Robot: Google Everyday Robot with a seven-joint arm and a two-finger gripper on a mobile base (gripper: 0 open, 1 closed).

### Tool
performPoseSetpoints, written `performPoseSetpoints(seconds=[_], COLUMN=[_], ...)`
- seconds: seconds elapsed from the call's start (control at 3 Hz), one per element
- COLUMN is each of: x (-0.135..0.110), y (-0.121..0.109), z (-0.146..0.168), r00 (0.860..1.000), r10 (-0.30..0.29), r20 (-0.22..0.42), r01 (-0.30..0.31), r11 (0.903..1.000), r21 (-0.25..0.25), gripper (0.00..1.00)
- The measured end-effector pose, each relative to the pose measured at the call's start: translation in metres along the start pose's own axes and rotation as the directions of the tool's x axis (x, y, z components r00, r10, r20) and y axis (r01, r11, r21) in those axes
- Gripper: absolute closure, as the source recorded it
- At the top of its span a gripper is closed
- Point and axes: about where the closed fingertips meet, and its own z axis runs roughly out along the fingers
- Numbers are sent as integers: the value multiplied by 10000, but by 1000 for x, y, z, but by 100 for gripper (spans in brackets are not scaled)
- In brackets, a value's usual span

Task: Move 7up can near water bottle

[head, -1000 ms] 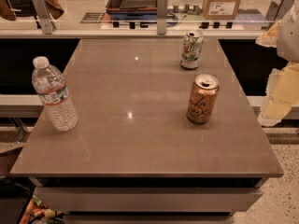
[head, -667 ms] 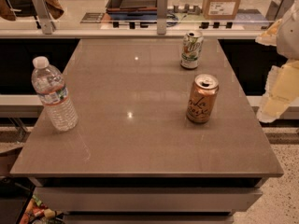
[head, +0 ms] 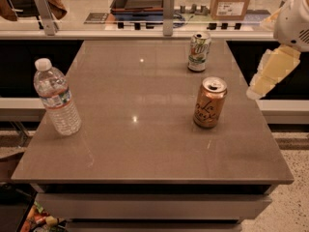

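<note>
The 7up can (head: 199, 51), white and silver with green markings, stands upright at the far right of the brown table (head: 145, 144). The water bottle (head: 56, 98), clear with a white cap and a label band, stands upright near the table's left edge. The two are far apart across the table. My gripper (head: 272, 75), pale yellow under a white arm, hangs off the table's right edge, to the right of and nearer than the 7up can, touching nothing.
An orange-tan can (head: 209, 102) with script lettering stands upright on the right side, nearer than the 7up can. A glass rail with metal posts (head: 168, 7) runs behind the table. A cardboard box (head: 231, 0) sits beyond it.
My gripper has moved a little to the left and farther away, towards the table's right edge. The cans and the bottle have not moved.
</note>
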Motion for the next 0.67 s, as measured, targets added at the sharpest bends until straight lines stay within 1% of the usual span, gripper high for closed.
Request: performPoseSetpoints(seconds=[0.33, 0.67], x=[-8, -13], y=[-36, -66], z=[19, 42], r00=[9985, 9927], r10=[312, 630], r20=[444, 1029], r01=[-338, -723], r11=[9977, 9933], r21=[588, 896], gripper=[0, 0])
